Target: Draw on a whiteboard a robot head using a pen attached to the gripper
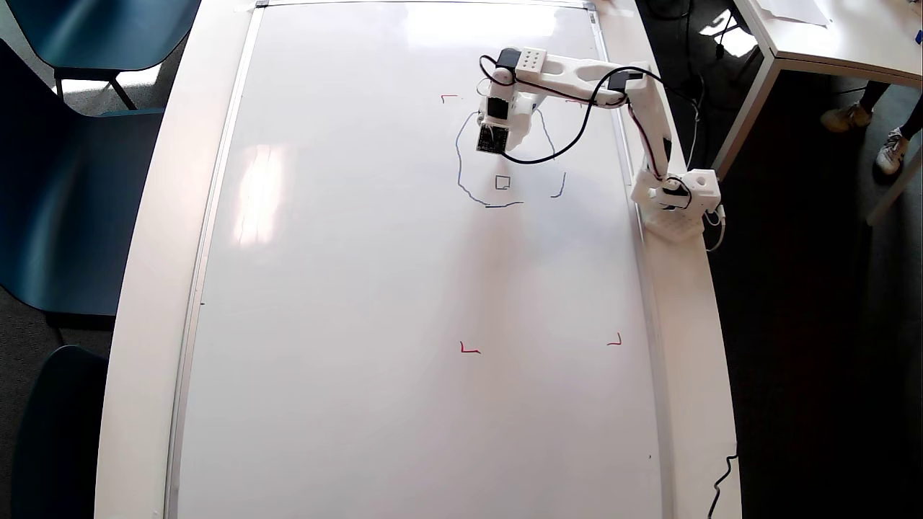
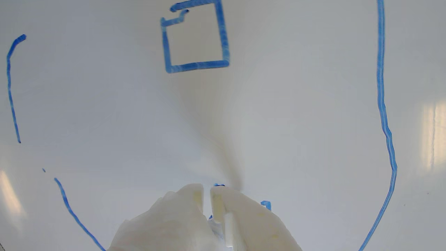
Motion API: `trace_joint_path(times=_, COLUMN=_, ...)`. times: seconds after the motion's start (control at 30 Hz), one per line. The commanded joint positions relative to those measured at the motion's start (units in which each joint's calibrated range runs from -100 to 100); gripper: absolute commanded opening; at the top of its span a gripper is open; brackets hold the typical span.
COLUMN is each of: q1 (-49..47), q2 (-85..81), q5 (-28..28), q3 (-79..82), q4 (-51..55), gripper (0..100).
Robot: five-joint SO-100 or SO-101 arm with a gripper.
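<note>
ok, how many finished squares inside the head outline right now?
1: a small blue square low in the robot head, just below the gripper. Small blue marks show beside the fingers in the wrist view; more may be hidden there.

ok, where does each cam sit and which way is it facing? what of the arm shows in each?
Overhead view: fixed above the table, looking straight down on the whiteboard; shows the whole arm from its base at the right edge to the gripper over the robot head.
Wrist view: rides on the gripper, facing the board close up; only the white fingers show, at the bottom edge.
Shared: the small blue square and the outline's blue lines.
</note>
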Motion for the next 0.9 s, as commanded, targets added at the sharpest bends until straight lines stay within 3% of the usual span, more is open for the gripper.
trace_joint_path(times=0.0, q1=0.4, q2=0.1, q5=0.1, q3=-2.9, q4=0.0, gripper=1)
trace_joint_path(times=0.73, q1=0.7, q2=4.1, q5=-0.1, q3=-10.5, q4=0.6, gripper=1)
trace_joint_path(times=0.87, q1=0.2, q2=0.5, q5=-1.8, q3=-15.6, q4=6.1, gripper=1)
